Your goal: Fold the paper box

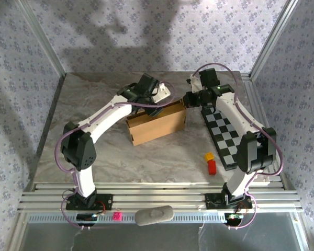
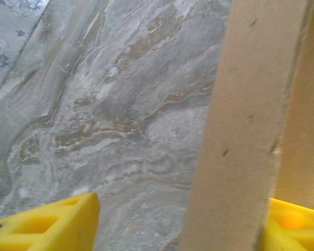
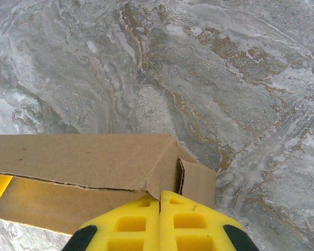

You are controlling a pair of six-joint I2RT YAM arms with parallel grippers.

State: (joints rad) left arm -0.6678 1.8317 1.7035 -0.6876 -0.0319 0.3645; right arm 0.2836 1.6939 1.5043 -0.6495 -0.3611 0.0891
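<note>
**Left arm.** From its base at the near edge, the left arm rises to a bent elbow. Its forearm then reaches away and rightward across the marble table (image 1: pixel 115 162). The left gripper (image 1: pixel 157 108) hangs over the far left top edge of the paper box (image 1: pixel 158 125). In the left wrist view its jaws stand apart. One yellow finger (image 2: pixel 52 222) lies clear to the left of an upright cardboard wall of the box (image 2: pixel 246 130). The other finger (image 2: pixel 295 225) sits just behind that wall, so the wall stands between the two. Whether the hidden finger touches the cardboard cannot be told.

**Paper box.** The box rests on the table between the two grippers, slightly skewed, with its long brown side facing the arm bases.

**Right arm.** The right arm mirrors the left, with its elbow near the right rail and its forearm angled away and leftward. The right gripper (image 1: pixel 190 99) sits at the far right corner of the box. In the right wrist view its fingers (image 3: pixel 131 225) are pressed together with a thin cardboard edge between them. Their tips meet the corner of the box (image 3: pixel 83 157) where a long side wall joins an end wall.

**Further right.** A checkered board (image 1: pixel 222 137) lies under the right forearm. A yellow block (image 1: pixel 208 156) and a red block (image 1: pixel 211 167) lie just beside the board's near left edge.
</note>
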